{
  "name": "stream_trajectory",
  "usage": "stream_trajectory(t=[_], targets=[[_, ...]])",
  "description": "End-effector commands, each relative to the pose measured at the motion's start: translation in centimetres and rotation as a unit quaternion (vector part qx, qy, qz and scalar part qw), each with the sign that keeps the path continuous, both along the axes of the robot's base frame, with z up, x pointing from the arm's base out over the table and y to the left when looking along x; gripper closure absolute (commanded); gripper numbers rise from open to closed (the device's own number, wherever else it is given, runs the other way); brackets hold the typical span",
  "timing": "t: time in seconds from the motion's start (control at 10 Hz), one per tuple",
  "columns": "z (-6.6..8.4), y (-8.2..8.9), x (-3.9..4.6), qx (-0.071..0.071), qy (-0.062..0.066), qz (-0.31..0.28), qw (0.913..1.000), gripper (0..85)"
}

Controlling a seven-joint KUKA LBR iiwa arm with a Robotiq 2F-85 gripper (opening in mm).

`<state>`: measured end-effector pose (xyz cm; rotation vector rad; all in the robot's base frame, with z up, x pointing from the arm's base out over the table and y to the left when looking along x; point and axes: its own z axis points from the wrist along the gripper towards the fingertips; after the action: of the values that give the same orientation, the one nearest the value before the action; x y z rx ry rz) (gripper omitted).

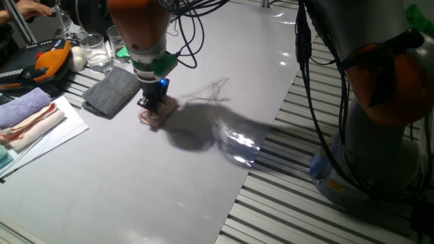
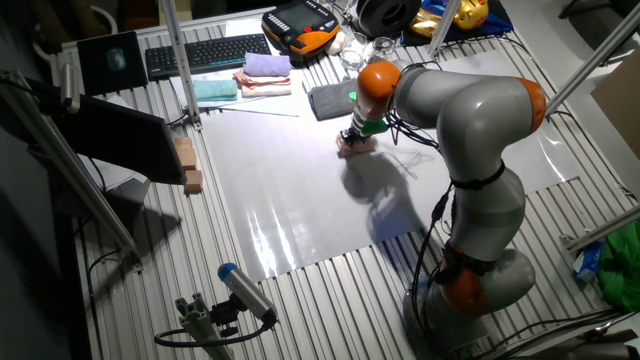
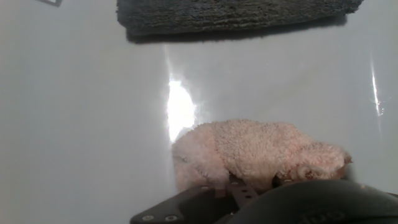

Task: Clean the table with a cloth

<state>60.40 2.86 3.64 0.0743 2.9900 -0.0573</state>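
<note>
Pressing down on the big pale grey glossy sheet table point(image 1: 203, 196), I take the sheet itself as my widest worry: it looks thin and slick, so a hard drag could make it buckle or slide on the slatted metal underneath. Next in size, the dark grey folded cloth point(image 1: 112, 91) lies just to the left and farther off from me, well inside a wiping stroke; if I sweep that way I may shove it toward the clear drinking glass point(image 1: 98, 52) beyond it and tip that. The small pale pink terry cloth point(image 1: 159, 114) sits bunched under my gripper point(image 1: 153, 105), resting on the table near its middle. My fingers are pinched onto its top, holding only a tuft as far as the hand view shows. I judge the grip shallow: friction on the gloss could pull the cloth free, leaving bare fingertips scraping the sheet.
</note>
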Motion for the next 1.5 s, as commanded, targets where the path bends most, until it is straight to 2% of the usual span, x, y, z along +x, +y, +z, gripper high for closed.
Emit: stream_trajectory(t=[0.0, 0.9, 1.4], targets=[[0.0, -0.4, 0.04, 0.0, -0.001, 0.003, 1.0, 85.0], [0.0, -3.6, 1.89, 0.004, -0.009, 0.029, 0.9995, 85.0], [0.1, -3.9, 2.96, 0.008, -0.011, 0.033, 0.9994, 85.0]])
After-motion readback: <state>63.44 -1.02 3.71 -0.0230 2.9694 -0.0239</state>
